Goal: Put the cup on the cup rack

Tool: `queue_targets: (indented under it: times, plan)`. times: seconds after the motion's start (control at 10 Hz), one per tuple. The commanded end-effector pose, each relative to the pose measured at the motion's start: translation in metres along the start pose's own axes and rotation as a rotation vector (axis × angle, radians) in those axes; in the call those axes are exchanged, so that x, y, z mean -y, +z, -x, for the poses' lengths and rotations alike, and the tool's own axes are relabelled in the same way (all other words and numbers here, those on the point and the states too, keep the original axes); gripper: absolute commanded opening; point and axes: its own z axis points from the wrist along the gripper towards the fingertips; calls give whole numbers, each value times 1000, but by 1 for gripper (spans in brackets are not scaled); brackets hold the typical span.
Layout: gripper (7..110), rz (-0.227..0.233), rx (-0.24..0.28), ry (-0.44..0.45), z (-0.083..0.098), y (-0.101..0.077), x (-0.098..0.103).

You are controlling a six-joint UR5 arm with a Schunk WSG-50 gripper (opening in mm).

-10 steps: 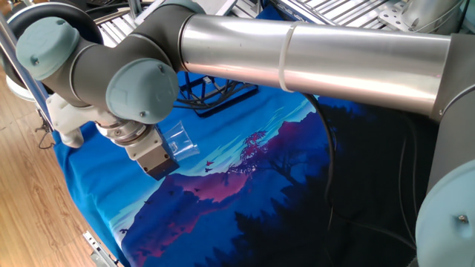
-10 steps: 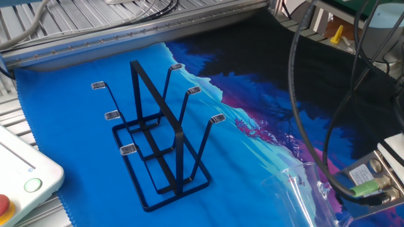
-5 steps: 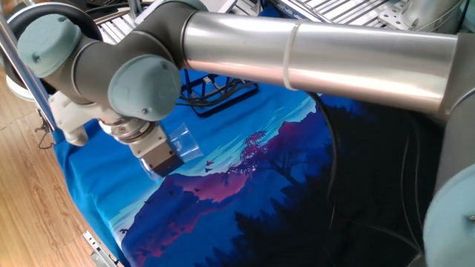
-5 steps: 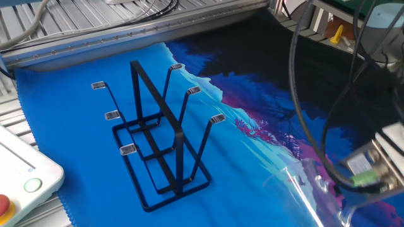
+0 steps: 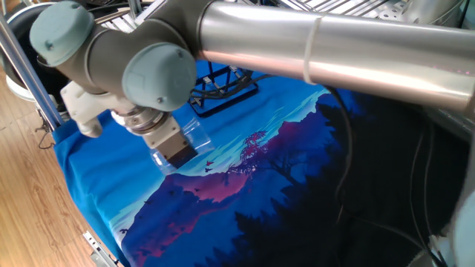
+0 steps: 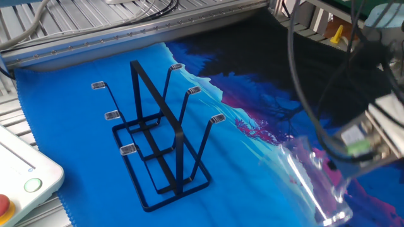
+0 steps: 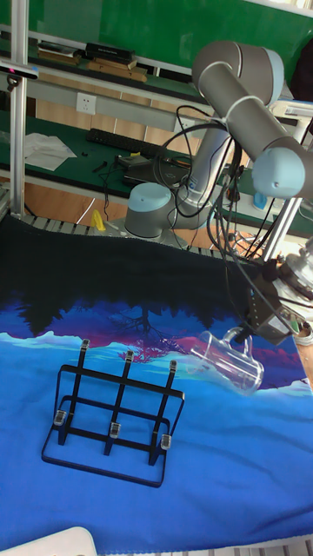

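Item: the cup [image 7: 228, 362] — a small clear glass mug, cylindrical, with a clear loop handle; it is showing mostly as pale highlights and rim outlines against the blue printed cloth [image 7: 217, 486].

Attitude: in the tall fixed view the cup is lying tilted, nearly on its side, its long axis running from about 10 o'clock to 4 o'clock. The wide open mouth is facing toward 10 o'clock, the other end toward 4 o'clock, and the handle is arching up on the upper side, toward 1 o'clock. In the other fixed view it [image 6: 315, 183] is appearing as a slanted, blurred glass shape low at the right.

Relation to the gripper: the gripper [image 7: 254, 334] is sitting just above the cup at about 1 o'clock, its dark fingers closing on the cup at the handle region — the cup is hanging below and toward 7 o'clock of it. In one fixed view the gripper [image 5: 177, 156] is pressing against the glass [image 5: 191, 136]; the exact contact is hard to tell there.

Location: the cup is being held clear above the cloth, at roughly 2 o'clock from the cup rack [image 7: 115, 412] and apart from it. The rack, black thin wire with upright pegs, is standing on the cloth [image 6: 76, 157]; in the other fixed view it [image 6: 158, 132] is lying toward 9 o'clock of the cup.
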Motion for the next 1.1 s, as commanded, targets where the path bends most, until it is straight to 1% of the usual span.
queue_targets:
  times: [0.0, 0.1, 0.2, 0.5, 0.6, 1.0]
  plan:
    - [7, -17, -22, -9, -24, -5, -11]
    - [7, -21, -23, -9, -28, -5, -14]
    - [7, -22, -21, -7, -28, -5, -14]
    - [7, -24, -24, 6, -20, -9, -13]
    - [7, -25, -27, 14, -20, -10, -13]
    - [7, -17, 35, 76, -5, -10, -14]
